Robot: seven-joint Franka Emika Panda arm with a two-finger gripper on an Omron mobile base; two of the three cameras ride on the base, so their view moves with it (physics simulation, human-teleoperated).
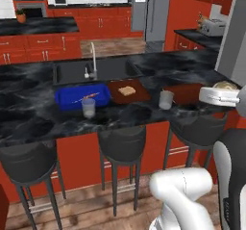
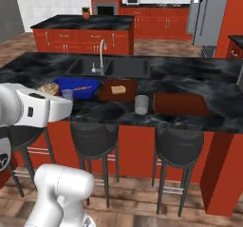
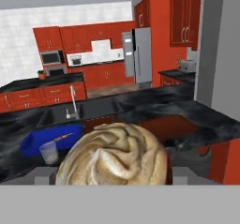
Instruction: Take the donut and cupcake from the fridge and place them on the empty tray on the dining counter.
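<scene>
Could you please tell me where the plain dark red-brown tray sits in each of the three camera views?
Left base view: the empty tray lies right of centre on the dining counter, beyond the glass.
Right base view: right of centre, beside that glass.
Hand view: right of centre, behind the cupcake.
Shared landmark: the sink faucet.

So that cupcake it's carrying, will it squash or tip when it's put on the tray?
The cupcake is small, so it is probably light. Its swirled cream top looks soft and would likely dent if pressed. The top bulges wide, so it might tip if set on the tray tilted.
</scene>
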